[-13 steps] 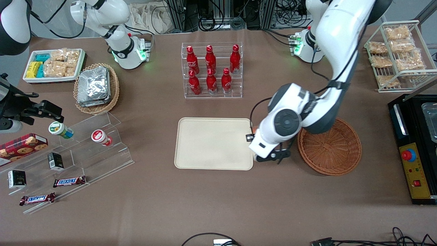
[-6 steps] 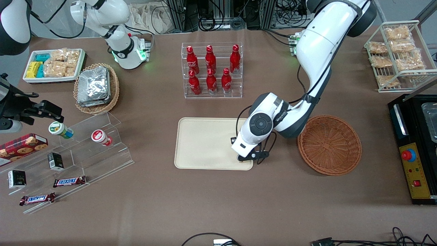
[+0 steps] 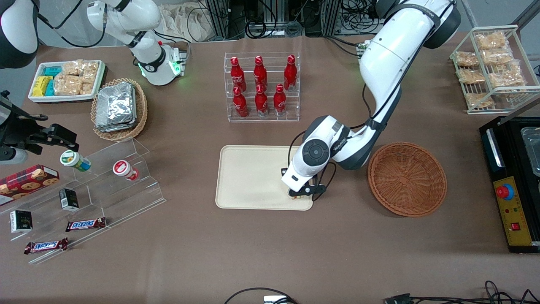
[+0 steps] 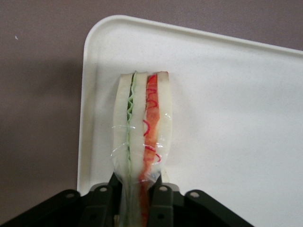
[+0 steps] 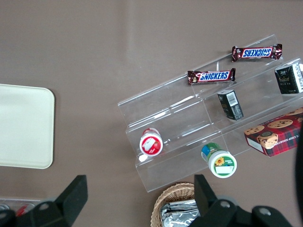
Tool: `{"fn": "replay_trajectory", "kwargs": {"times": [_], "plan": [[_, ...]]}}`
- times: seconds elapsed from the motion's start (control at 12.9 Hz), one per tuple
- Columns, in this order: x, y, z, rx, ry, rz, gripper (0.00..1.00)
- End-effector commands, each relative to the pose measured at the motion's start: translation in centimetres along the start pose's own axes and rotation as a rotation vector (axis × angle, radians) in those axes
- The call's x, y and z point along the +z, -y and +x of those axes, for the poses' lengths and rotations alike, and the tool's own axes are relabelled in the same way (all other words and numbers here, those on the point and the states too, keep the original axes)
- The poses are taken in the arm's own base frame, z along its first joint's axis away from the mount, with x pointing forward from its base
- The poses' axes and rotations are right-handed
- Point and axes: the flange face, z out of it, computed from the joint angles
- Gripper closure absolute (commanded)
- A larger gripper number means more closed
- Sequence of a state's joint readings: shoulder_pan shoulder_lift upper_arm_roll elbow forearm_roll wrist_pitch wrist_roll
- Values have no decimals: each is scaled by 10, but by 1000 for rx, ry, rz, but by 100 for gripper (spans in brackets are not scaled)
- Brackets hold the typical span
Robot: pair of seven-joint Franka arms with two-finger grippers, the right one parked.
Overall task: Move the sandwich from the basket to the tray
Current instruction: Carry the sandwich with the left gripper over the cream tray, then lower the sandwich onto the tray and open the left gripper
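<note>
Table [image 3: 261, 253] first: a wide brown surface carrying everything, with the working arm [image 3: 379, 71] reaching down across it toward the middle. Next in size, the tray [image 3: 249, 177], a cream rectangle lying flat, and just beside it toward the working arm's end the basket [image 3: 407, 179], reddish-brown wicker with nothing showing inside it. Farther from the front camera than the tray stands a clear rack of red bottles [image 3: 261, 86].

Over the tray's corner that is nearest the front camera and on the basket's side hangs the gripper [image 3: 300, 195], its fingers closed on the sandwich [image 4: 142, 127]. The wrist view shows the wedge pinched at one end between the jaws, its long axis running straight out from the fingertips, with the bread and filling layers on edge: green layer to one side, red to the other, clear wrap creased around them. All of the visible wedge sits above the tray's surface, just inside the rounded corner and close to the rim.

The move ahead turns on that overlap. The sandwich is already within the tray's edge, so a release here should land it on the tray, though near the rim. How close its lower edge is to the tray cannot be told.
</note>
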State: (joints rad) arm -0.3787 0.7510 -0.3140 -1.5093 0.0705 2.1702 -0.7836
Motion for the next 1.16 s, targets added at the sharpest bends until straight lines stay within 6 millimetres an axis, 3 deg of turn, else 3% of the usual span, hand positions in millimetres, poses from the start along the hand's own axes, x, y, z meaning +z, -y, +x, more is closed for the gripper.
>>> {"fn": "replay_trajectory", "kwargs": {"times": [0.0, 0.31, 0.62, 0.78, 1.09], "plan": [[-6, -3, -1, 9, -22, 3, 0], [-19, 1, 1, 4, -27, 2, 0], [-74, 13, -4, 6, -25, 43, 0], [-105, 40, -7, 14, -38, 62, 0], [-154, 108, -51, 53, -72, 111, 0]]}}
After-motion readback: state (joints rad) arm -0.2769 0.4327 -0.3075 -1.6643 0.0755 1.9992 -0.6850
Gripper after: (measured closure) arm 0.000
